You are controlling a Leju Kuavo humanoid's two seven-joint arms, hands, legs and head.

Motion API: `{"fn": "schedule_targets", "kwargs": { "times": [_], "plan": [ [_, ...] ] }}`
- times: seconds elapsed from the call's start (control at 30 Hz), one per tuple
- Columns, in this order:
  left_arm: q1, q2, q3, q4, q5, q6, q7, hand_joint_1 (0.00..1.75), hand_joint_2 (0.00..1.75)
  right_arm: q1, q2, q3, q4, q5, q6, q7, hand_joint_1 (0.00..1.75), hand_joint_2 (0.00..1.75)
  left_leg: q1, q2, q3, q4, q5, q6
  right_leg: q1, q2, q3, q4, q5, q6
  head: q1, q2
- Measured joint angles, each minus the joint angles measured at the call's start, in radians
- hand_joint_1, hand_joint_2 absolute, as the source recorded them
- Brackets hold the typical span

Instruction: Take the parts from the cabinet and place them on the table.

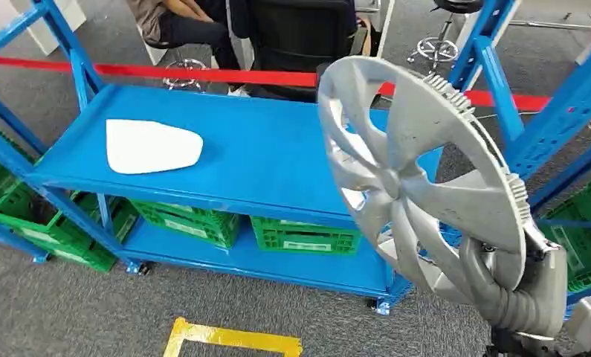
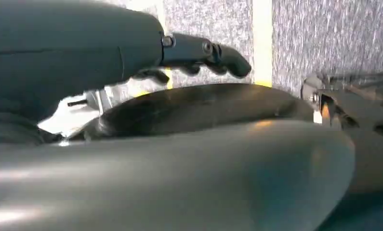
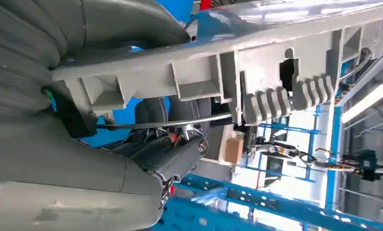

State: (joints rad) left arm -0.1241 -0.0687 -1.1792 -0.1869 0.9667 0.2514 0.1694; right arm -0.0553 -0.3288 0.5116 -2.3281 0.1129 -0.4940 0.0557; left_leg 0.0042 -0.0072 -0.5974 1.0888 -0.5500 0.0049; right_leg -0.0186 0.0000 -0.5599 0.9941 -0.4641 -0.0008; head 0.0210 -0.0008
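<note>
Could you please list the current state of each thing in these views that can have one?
hubcap: lifted off the shelf, tilted, held at its rim.
right hand: grips the hubcap's lower edge.
left hand: holds nothing, fingers slightly curled, over the floor.
white part: lying flat on the top shelf, untouched.
blue shelf: top level carries the white part.
green crates: stored on the lower level.

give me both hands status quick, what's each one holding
Left hand: fingers apart, nothing in them, open.
Right hand: holding the grey hubcap by its rim.
</note>
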Motion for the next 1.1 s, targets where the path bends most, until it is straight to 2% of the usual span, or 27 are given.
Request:
{"fn": "schedule_targets", "kwargs": {
  "times": [0.07,0.1,0.13,0.17,0.23,0.27,0.3,0.4,0.43,0.47,0.5,0.57,0.6,0.63,0.67,0.7,0.73,0.77,0.8,0.83,0.9,0.93,0.97,1.0,1.03,1.07,1.1],
  "plan": [
    [0.000,0.000,0.001,0.000,0.000,0.000,0.000,0.00,0.00,0.003,0.000,0.000,0.000,-0.004,0.000,-0.001,1.75,1.75,0.006,0.001,-0.071,0.163,-0.070,-0.007,0.001,-0.002,-0.009,0.002,0.003,-0.003,-0.011,0.000],
    [0.001,0.000,0.001,0.000,0.000,0.000,0.000,0.00,0.00,0.006,0.000,0.000,0.000,-0.005,0.000,-0.001,1.75,1.75,0.007,0.001,-0.093,0.216,-0.083,-0.009,0.002,-0.003,-0.013,0.004,0.005,-0.002,-0.014,0.000],
    [0.002,0.000,0.001,0.000,0.000,0.000,0.000,0.00,0.00,0.009,0.000,0.000,0.000,-0.006,0.000,-0.001,1.75,1.75,0.007,0.002,-0.095,0.224,-0.076,-0.009,0.001,-0.003,-0.017,0.008,0.006,-0.001,-0.017,0.000],
    [0.001,0.000,0.002,0.000,0.000,0.000,0.000,0.00,0.00,0.011,0.000,0.000,0.000,-0.007,0.000,-0.001,1.75,1.75,0.009,0.003,-0.075,0.189,-0.052,-0.009,0.001,-0.003,-0.021,0.012,0.007,0.001,-0.021,0.000],
    [0.000,0.000,0.002,0.000,0.000,0.000,0.000,0.00,0.00,0.011,0.000,0.000,0.000,-0.010,0.001,-0.001,1.75,1.75,0.013,0.003,0.028,0.008,0.029,-0.007,-0.001,-0.002,-0.026,0.018,0.009,0.005,-0.030,0.000],
    [-0.001,0.000,0.002,0.000,0.000,-0.001,0.001,0.00,0.00,0.011,0.001,0.000,0.000,-0.011,0.001,-0.001,1.75,1.75,0.013,0.003,0.064,-0.061,0.028,-0.006,0.000,-0.002,-0.027,0.021,0.010,0.010,-0.034,0.000],
    [-0.005,-0.001,0.002,0.000,0.000,-0.001,0.002,0.00,0.00,0.011,0.001,-0.001,0.000,-0.012,0.000,-0.001,1.75,1.75,0.009,0.002,0.068,-0.080,0.022,-0.004,0.007,0.000,-0.033,0.026,0.011,0.019,-0.040,0.000],
    [-0.004,-0.002,0.002,0.000,0.000,-0.003,0.006,0.00,0.00,0.012,0.001,-0.002,0.001,-0.019,-0.003,0.003,1.75,1.75,0.001,-0.001,0.057,-0.075,0.034,0.014,-0.001,0.000,-0.035,0.016,0.026,0.041,-0.031,0.000],
    [-0.003,-0.003,0.002,0.000,0.000,-0.003,0.009,0.00,0.00,0.013,0.001,-0.002,0.001,-0.023,-0.004,0.003,1.75,1.75,0.006,0.001,0.054,-0.082,0.043,0.024,-0.002,0.000,-0.038,0.019,0.029,0.046,-0.034,0.000],
    [-0.004,-0.004,0.002,0.000,0.000,-0.004,0.010,0.00,0.00,0.015,0.001,-0.003,0.001,-0.029,-0.005,0.003,1.75,1.75,0.009,0.003,0.063,-0.083,0.050,0.031,-0.003,0.000,-0.061,0.038,0.006,0.050,-0.031,0.000],
    [-0.005,-0.004,0.002,0.000,0.005,-0.008,0.016,0.00,0.00,0.015,0.000,-0.003,0.001,-0.033,-0.005,0.003,1.75,1.75,0.008,0.003,0.058,-0.083,0.054,0.036,-0.003,-0.001,-0.076,0.083,-0.037,0.052,-0.020,0.000],
    [-0.004,-0.006,0.004,0.000,0.016,-0.015,0.027,0.00,0.00,0.015,0.000,-0.005,0.003,-0.042,-0.005,0.002,1.75,1.75,0.003,0.003,0.043,-0.082,0.065,0.044,-0.002,-0.001,-0.132,0.248,-0.127,0.054,-0.003,0.000],
    [-0.004,-0.007,0.005,0.000,0.020,-0.017,0.031,0.00,0.00,0.016,0.000,-0.005,0.005,-0.044,-0.005,0.002,1.75,1.75,-0.001,0.004,0.036,-0.081,0.068,0.045,-0.002,-0.001,-0.151,0.310,-0.149,0.054,0.001,0.000],
    [-0.004,-0.008,0.005,0.000,0.021,-0.017,0.034,0.00,0.00,0.017,0.000,-0.005,0.006,-0.047,-0.004,0.002,1.75,1.75,-0.004,0.003,0.032,-0.080,0.071,0.046,-0.001,-0.001,-0.153,0.330,-0.147,0.051,0.003,0.000],
    [-0.003,-0.008,0.005,0.000,0.022,-0.017,0.034,0.00,0.00,0.018,0.000,-0.005,0.008,-0.048,-0.004,0.002,1.75,1.75,-0.008,0.003,0.029,-0.079,0.073,0.048,0.001,-0.001,-0.131,0.302,-0.126,0.045,0.005,0.000],
    [-0.004,-0.009,0.006,0.000,0.023,-0.017,0.034,0.00,0.00,0.018,0.000,-0.005,0.010,-0.049,-0.004,0.002,1.75,1.75,-0.011,0.002,0.028,-0.078,0.073,0.048,0.005,-0.001,-0.093,0.238,-0.091,0.039,0.008,0.000],
    [-0.004,-0.009,0.006,0.000,0.022,-0.017,0.034,0.00,0.00,0.017,0.000,-0.005,0.010,-0.049,-0.003,0.002,1.75,1.75,-0.015,0.001,0.029,-0.077,0.074,0.048,0.011,0.000,-0.042,0.145,-0.049,0.028,0.011,0.000],
    [-0.004,-0.011,0.006,0.000,0.020,-0.017,0.034,0.00,0.00,0.016,0.000,-0.006,0.010,-0.049,-0.003,0.001,1.75,1.75,-0.016,0.001,0.030,-0.077,0.075,0.047,0.019,0.000,0.003,0.055,-0.027,0.011,0.015,0.000],
    [-0.005,-0.016,0.006,0.000,0.015,-0.017,0.034,0.00,0.00,0.014,0.000,-0.008,0.010,-0.050,-0.003,0.000,1.75,1.75,-0.019,0.003,0.024,-0.076,0.079,0.043,0.020,-0.001,0.024,0.035,-0.044,-0.001,0.011,0.000],
    [-0.007,-0.015,0.006,0.000,0.011,-0.016,0.034,0.00,0.00,0.013,0.001,-0.008,0.010,-0.050,-0.003,-0.002,1.75,1.75,-0.018,0.003,0.016,-0.071,0.082,0.040,0.025,-0.002,0.029,0.016,-0.038,-0.002,0.008,0.000],
    [-0.006,-0.017,0.006,0.001,0.003,-0.014,0.037,0.00,0.00,0.013,0.000,-0.011,0.010,-0.050,-0.003,-0.002,1.75,1.75,-0.011,0.006,0.009,-0.074,0.092,0.026,0.031,-0.001,0.021,0.017,-0.032,-0.006,0.013,0.000],
    [-0.007,-0.016,0.006,0.002,0.001,-0.014,0.037,0.00,0.00,0.013,0.001,-0.012,0.010,-0.050,-0.004,-0.002,1.75,1.75,-0.015,0.006,0.010,-0.075,0.095,0.020,0.026,-0.002,0.023,0.002,-0.023,-0.009,0.014,0.000],
    [-0.007,-0.015,0.006,0.002,0.000,-0.014,0.037,0.00,0.00,0.012,0.001,-0.012,0.010,-0.050,-0.004,-0.002,1.75,1.75,-0.015,0.003,-0.005,-0.065,0.083,0.018,0.015,-0.009,0.028,-0.014,-0.011,-0.004,0.013,0.000],
    [-0.007,-0.015,0.006,0.002,0.000,-0.014,0.037,0.00,0.00,0.011,0.001,-0.012,0.010,-0.051,-0.004,-0.003,1.75,1.75,-0.015,0.003,-0.017,-0.038,0.056,0.010,0.014,-0.008,0.028,-0.021,-0.006,-0.007,0.008,0.000],
    [-0.007,-0.014,0.006,0.003,0.000,-0.014,0.037,0.00,0.00,0.010,0.001,-0.012,0.010,-0.051,-0.004,-0.004,1.75,1.75,-0.010,0.003,-0.045,0.030,0.011,0.006,0.013,-0.009,0.022,-0.021,-0.001,-0.011,-0.002,0.000],
    [-0.007,-0.013,0.006,0.003,0.000,-0.014,0.037,0.00,0.00,0.010,0.001,-0.012,0.011,-0.051,-0.004,-0.004,1.75,1.75,-0.005,0.004,-0.078,0.112,-0.027,0.000,0.013,-0.009,0.016,-0.019,0.002,-0.010,-0.010,0.000],
    [-0.007,-0.013,0.006,0.003,0.000,-0.015,0.037,0.00,0.00,0.011,0.001,-0.012,0.013,-0.052,-0.004,-0.003,1.75,1.75,-0.001,0.004,-0.107,0.185,-0.055,-0.005,0.013,-0.010,0.009,-0.016,0.005,-0.010,-0.011,0.000]
  ]
}}
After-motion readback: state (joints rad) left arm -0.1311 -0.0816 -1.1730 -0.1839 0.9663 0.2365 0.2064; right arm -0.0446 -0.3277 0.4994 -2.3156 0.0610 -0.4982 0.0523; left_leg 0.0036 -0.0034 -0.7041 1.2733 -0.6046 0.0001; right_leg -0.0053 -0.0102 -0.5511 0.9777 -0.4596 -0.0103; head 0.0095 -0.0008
